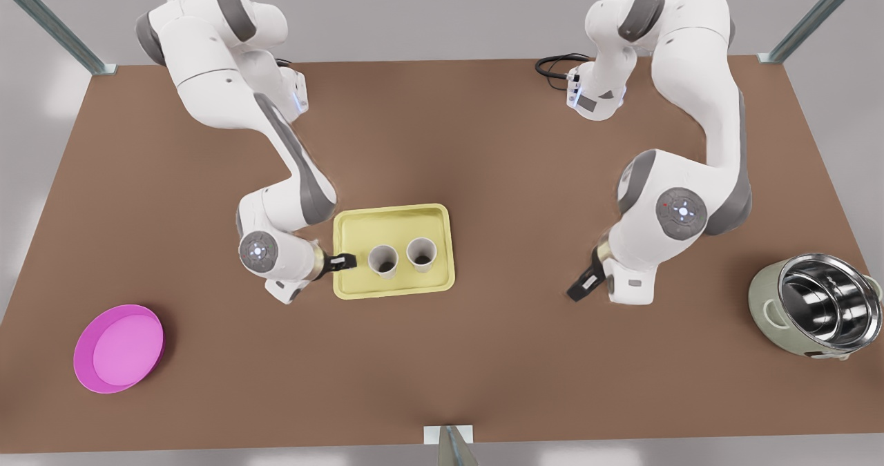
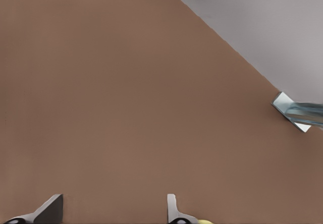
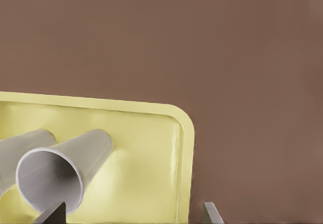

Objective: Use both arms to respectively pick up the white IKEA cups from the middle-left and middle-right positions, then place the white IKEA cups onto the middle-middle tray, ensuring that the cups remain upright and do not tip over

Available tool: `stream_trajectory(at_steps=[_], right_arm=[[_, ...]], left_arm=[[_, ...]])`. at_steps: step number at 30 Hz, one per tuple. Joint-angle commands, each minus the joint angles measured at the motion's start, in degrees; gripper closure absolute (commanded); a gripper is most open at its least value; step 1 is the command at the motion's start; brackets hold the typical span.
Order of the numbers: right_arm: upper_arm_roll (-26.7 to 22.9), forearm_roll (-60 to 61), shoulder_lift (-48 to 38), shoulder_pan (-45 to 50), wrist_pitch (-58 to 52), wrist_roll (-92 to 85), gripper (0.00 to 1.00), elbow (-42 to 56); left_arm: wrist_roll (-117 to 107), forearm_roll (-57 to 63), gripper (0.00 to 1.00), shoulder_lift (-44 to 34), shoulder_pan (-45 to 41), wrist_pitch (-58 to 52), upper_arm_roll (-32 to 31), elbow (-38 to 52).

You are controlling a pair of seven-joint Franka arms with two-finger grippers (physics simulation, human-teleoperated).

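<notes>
- Nearest me, a round magenta-pink dish (image 1: 119, 347) lies at 8 o'clock from the tray. A pale green pot with a steel lining (image 1: 766, 300) stands at 4 o'clock. Neither belongs to this job.
- Mid-table, the right gripper (image 1: 345, 262) hovers at 9 o'clock of the tray, its tips over the rim. Its black fingers are spread wide with nothing between them.
- The left gripper (image 1: 579, 290) is at 3 o'clock, well apart from the tray and slanted toward the table's near edge. It is likewise spread wide and empty.
- The two small white tapered handleless cups look light, stiff and thin-walled, with smooth, probably slippery sides. I would judge them easy to knock over with a careless finger. The sound hold is across the wall about halfway up, squeezed gently from the side.
- To look at, both cups are plain white outside and dark inside, wider at the mouth than at the foot. Both stand upright.
- The 9 o'clock cup (image 1: 383, 260) and the 3 o'clock cup (image 1: 421, 254) sit close side by side in the near half of the pale yellow rectangular tray (image 1: 394, 228). It has rounded corners and a low rim.
- By my reckoning the placing is done. The right gripper only needs to back straight away without brushing its cup.
- The brown table (image 1: 483, 141) runs on behind them.
</notes>
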Motion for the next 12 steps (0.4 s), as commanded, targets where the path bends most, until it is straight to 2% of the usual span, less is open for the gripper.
stream_trajectory(at_steps=[1, 2, 3, 5, 8, 12], right_arm=[[-0.56, -6.85, 0.61, -4.21, -13.14, 1.71, 0.00, 2.70], [-0.56, -7.47, 0.53, -7.99, -19.18, -3.03, 0.00, 7.78], [-1.96, -12.98, -1.13, -7.91, -22.37, -4.27, 0.00, 11.31], [-3.81, -15.20, -13.78, -7.99, -26.93, -8.40, 0.00, 9.91], [-4.51, -14.06, -24.52, -7.99, -33.62, -8.05, 0.00, 5.52], [-4.69, -12.48, -27.07, -8.17, -34.15, -8.22, 0.00, 3.67]], left_arm=[[56.12, 3.92, 0.00, -6.99, 3.09, -17.35, 1.19, -6.14], [66.97, 4.19, 0.00, -13.23, 3.27, -11.20, 2.16, -14.05], [61.01, 3.14, 0.00, -15.35, 3.27, -10.13, 2.60, -14.68], [57.39, 0.77, 0.00, -17.20, 3.18, -10.66, 3.92, -14.07], [57.39, -0.38, 0.00, -17.02, 3.18, -11.72, 4.62, -13.37], [57.39, -1.00, 0.00, -16.23, 3.44, -11.80, 4.54, -13.37]])
